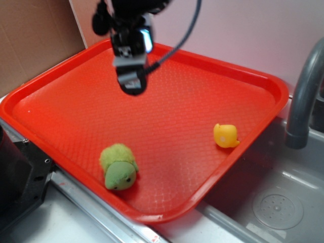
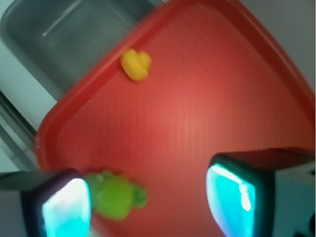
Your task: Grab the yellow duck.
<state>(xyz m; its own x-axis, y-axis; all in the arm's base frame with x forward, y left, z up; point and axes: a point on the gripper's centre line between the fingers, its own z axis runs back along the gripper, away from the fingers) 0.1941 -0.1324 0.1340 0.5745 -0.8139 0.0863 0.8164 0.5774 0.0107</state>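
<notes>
red tray (image 1: 212,71) sitting under the claw (image 1: 132,83), carrying yellow duck (image 1: 225,135) and green plush turtle (image 1: 118,166), both well clear of it

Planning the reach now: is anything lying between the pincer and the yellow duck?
No. Only bare red tray lies between the pincer and the yellow duck; the exterior view shows it, and the green plush turtle sits off to the side.

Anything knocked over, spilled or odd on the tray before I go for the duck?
Nothing spilled or damaged. The yellow duck lies by the red tray's rim near the sink, the green plush turtle apart from it. The gripper is open above the tray.
</notes>
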